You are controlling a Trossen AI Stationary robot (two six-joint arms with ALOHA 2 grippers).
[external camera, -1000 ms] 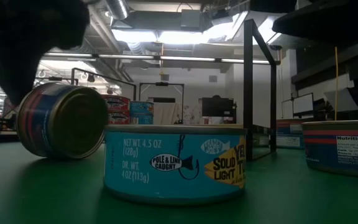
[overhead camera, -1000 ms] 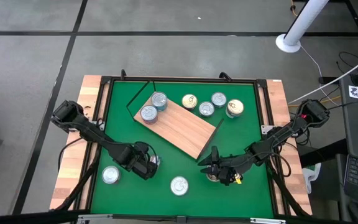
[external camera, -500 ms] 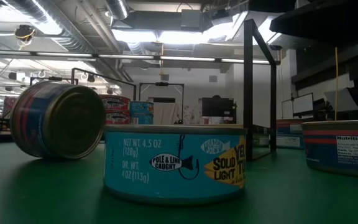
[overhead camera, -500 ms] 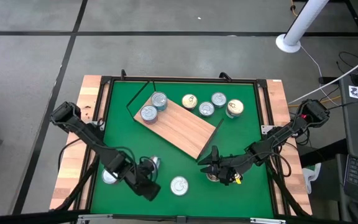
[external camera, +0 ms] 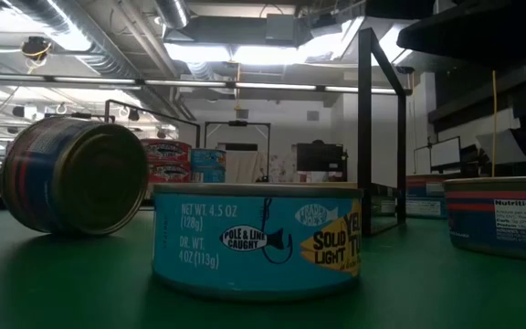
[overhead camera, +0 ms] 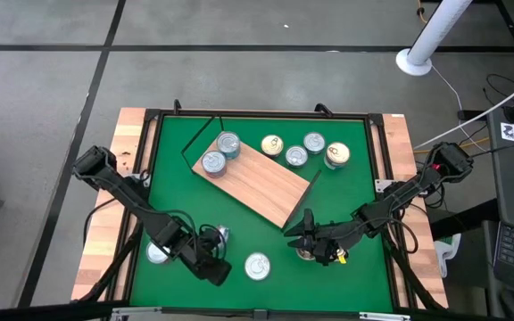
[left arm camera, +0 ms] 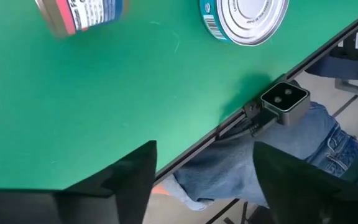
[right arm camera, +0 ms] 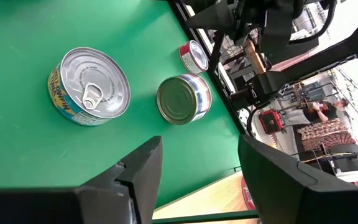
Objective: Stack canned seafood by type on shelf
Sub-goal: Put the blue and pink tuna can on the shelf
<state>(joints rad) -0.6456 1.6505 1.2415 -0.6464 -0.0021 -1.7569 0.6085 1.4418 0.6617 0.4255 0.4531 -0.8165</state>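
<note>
The tipped tin [external camera: 73, 175] lies on its side on the green mat [overhead camera: 346, 201], near left, well short of the shelf [overhead camera: 261, 183]. My left gripper [overhead camera: 214, 270] hangs beside it, jaws apart, empty. It could roll away.

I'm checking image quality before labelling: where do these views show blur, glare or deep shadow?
Left wrist view: the red-and-blue tin is smeared by blur. Low view: ceiling lights glare white, dark shapes shadow the top right. Right wrist view: both tins look sharp.
</note>
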